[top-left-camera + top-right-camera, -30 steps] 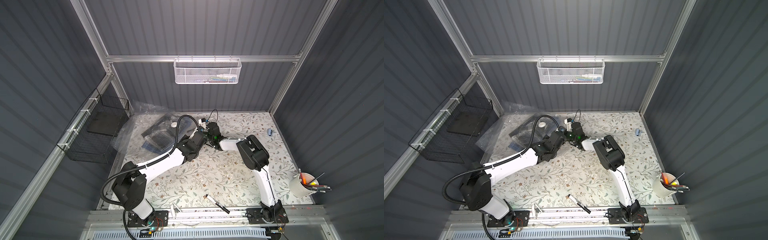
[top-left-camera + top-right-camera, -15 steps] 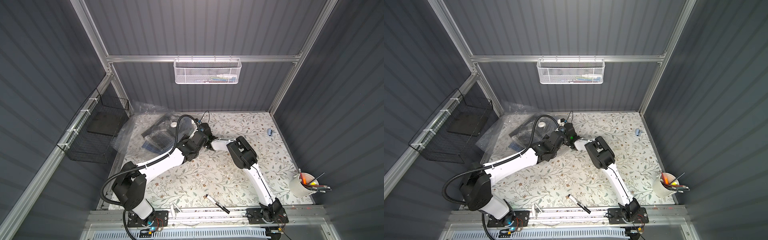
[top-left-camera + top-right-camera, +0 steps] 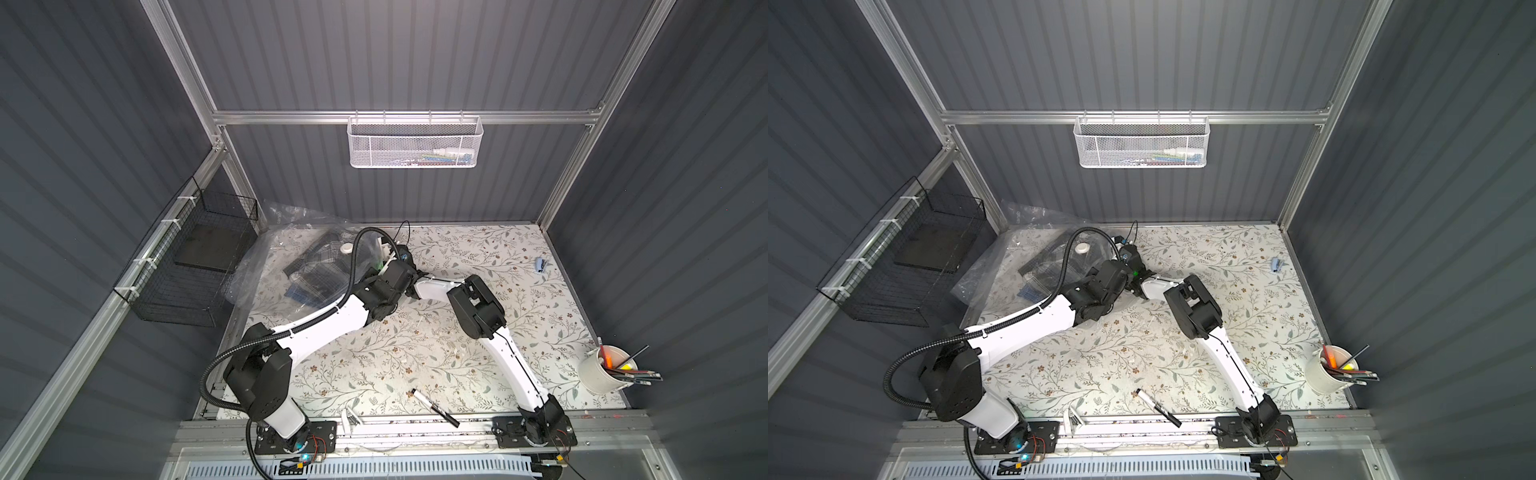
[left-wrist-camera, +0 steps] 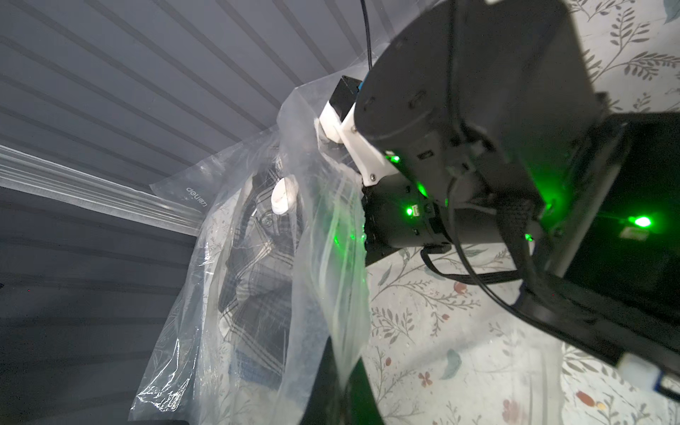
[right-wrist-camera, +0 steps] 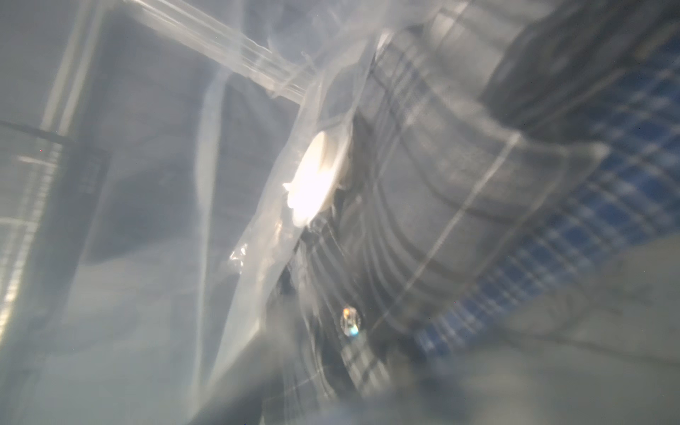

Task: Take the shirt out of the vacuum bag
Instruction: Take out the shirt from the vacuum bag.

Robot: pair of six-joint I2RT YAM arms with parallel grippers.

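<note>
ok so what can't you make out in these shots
- right gripper: jaws lost under vacuum bag film, in the left wrist view and both top views.
- shirt: blurred through film against the lens, right wrist view.
- white mesh basket contents: too small behind the mesh, in both top views.

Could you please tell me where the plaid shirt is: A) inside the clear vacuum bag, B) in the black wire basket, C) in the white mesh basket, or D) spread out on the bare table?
A: the shirt shows through the clear plastic of the vacuum bag, beside its white valve cap.
</note>
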